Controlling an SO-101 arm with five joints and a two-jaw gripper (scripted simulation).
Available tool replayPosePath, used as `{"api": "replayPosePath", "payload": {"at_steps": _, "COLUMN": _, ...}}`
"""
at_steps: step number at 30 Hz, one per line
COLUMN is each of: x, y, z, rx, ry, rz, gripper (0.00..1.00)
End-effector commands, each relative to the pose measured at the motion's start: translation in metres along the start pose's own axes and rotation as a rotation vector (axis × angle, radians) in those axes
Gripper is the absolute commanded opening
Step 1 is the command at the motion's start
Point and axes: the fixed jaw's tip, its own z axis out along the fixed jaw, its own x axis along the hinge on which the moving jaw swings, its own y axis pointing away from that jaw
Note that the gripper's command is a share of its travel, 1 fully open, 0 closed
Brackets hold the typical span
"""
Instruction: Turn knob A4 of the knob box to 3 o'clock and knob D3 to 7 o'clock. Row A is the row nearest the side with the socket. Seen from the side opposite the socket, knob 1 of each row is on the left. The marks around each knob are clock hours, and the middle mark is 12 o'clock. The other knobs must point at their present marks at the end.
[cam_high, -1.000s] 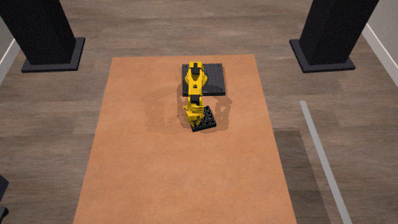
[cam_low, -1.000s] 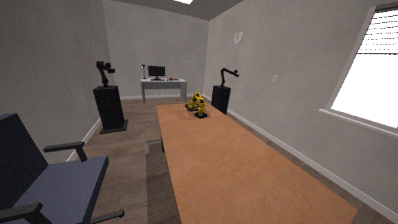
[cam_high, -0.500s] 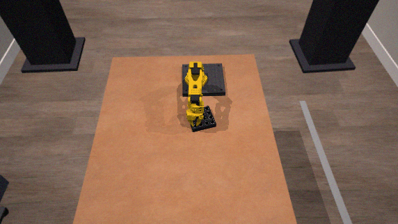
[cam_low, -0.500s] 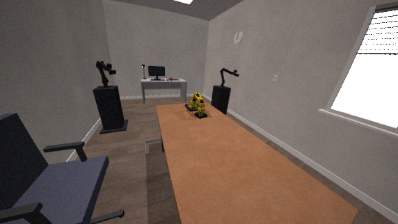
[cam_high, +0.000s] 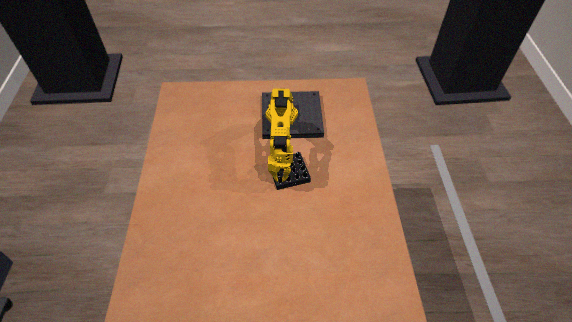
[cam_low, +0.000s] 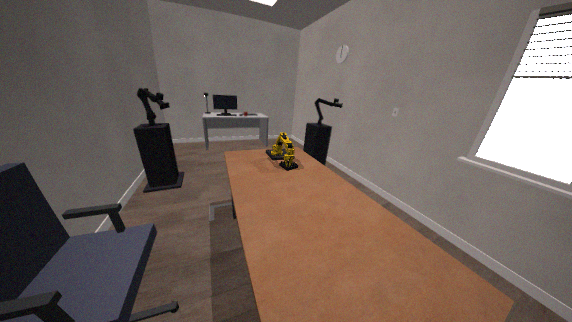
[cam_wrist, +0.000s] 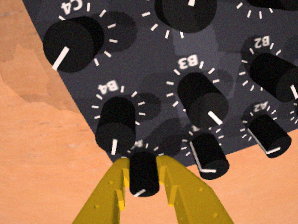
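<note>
Wrist: fingers clamp corner knob (cam_wrist: 143, 173); neighbour knob (cam_wrist: 116, 123) close.

Knob box (cam_wrist: 149, 36) face is showing white labels, upside down in wrist view: "C4", "B3", "B4", "B2", "A2" legible.

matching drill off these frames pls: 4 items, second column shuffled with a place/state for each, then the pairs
Items:
1. tool
2. knob box
3. dark base plate
4. office chair

Places or states:
a. under the arm's foot, at the far end of the table
b. on the floor beside the table, near the exterior camera
c. shut on a corner knob
d. on the orange table, just in front of the base plate

Pairs: 1-c, 2-d, 3-a, 4-b
</note>
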Motion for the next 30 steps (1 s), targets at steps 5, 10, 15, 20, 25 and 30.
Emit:
{"api": "replayPosePath", "payload": {"at_steps": 5, "x": -0.0029, "y": 0.0013, "z": 0.0043, "rx": -0.005, "ry": -0.020, "rz": 0.146, "gripper": 0.01}}
{"api": "replayPosePath", "payload": {"at_steps": 10, "x": -0.0032, "y": 0.0012, "z": 0.0043, "rx": -0.005, "ry": -0.020, "rz": 0.199, "gripper": 0.01}}
{"api": "replayPosePath", "payload": {"at_steps": 15, "x": -0.0036, "y": 0.0011, "z": 0.0042, "rx": -0.006, "ry": -0.020, "rz": 0.286, "gripper": 0.01}}
{"api": "replayPosePath", "payload": {"at_steps": 20, "x": -0.0041, "y": 0.0009, "z": 0.0042, "rx": -0.007, "ry": -0.020, "rz": 0.373, "gripper": 0.01}}
{"api": "replayPosePath", "payload": {"at_steps": 25, "x": -0.0046, "y": 0.0007, "z": 0.0042, "rx": -0.008, "ry": -0.019, "rz": 0.461, "gripper": 0.01}}
{"api": "replayPosePath", "payload": {"at_steps": 30, "x": -0.0046, "y": 0.0007, "z": 0.0042, "rx": -0.008, "ry": -0.019, "rz": 0.468, "gripper": 0.01}}
